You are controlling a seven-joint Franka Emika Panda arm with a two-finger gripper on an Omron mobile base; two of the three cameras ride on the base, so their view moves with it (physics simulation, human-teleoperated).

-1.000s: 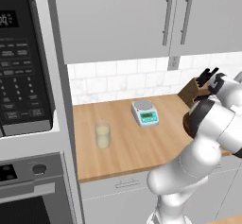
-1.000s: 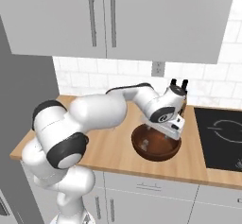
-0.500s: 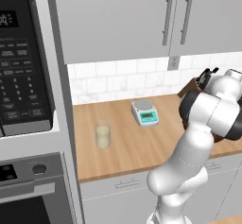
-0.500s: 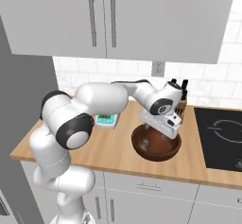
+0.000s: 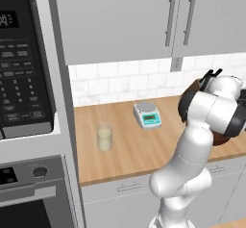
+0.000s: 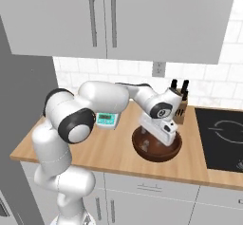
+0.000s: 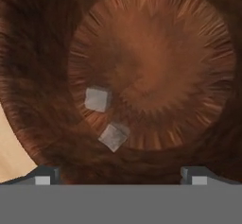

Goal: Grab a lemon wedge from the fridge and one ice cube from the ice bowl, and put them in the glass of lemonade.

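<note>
Claw (image 7: 120, 175) wide open, empty, over ice bowl (image 6: 157, 145) w/ two ice cubes (image 7: 98, 99).

I am looking straight down into the brown wooden ice bowl (image 7: 156, 43), its grain running out in rays from the flat bottom. Two pale grey ice cubes lie on that bottom, left of the bowl's centre: one ice cube (image 7: 97, 99) farther in, the other ice cube (image 7: 114, 136) just beside it, nearer my fingertips (image 7: 43, 176). My jaws stand wide apart above the bowl, holding nothing. A sliver of light wooden counter (image 7: 12, 154) shows past the bowl's left rim.
</note>
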